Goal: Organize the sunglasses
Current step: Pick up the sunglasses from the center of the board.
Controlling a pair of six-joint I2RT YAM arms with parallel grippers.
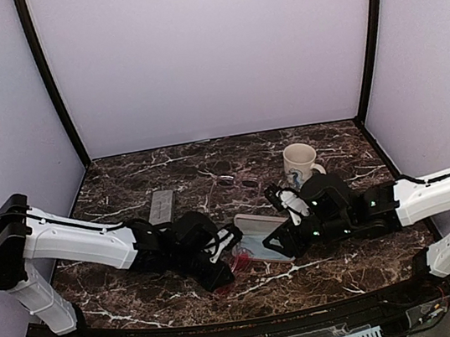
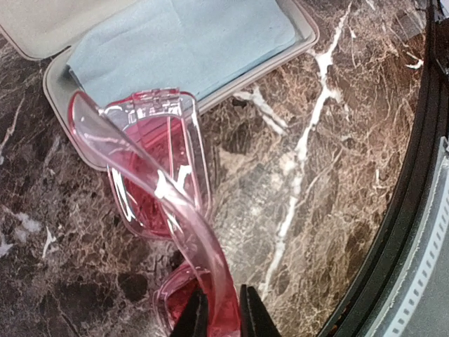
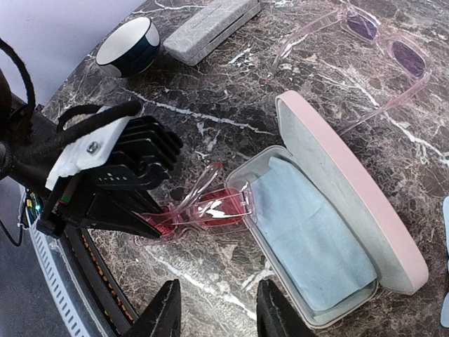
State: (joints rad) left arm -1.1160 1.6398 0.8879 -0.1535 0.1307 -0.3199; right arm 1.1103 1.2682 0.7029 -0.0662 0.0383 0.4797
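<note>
Left end effector (image 2: 223, 310) clenched on the red sunglasses (image 2: 156, 168) temple, left of the open case (image 3: 365, 207); right end effector (image 3: 219, 303) released, empty.

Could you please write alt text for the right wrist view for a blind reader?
The left gripper holds translucent red-pink sunglasses at the end of an open pink oblong case with a light blue cloth inside, on a dark marble table. The right gripper hovers open; a second pale-framed pair with purplish lenses lies beyond.

dark veined marble table (image 1: 143, 299) inside pale lavender walls (image 1: 208, 52).
</note>
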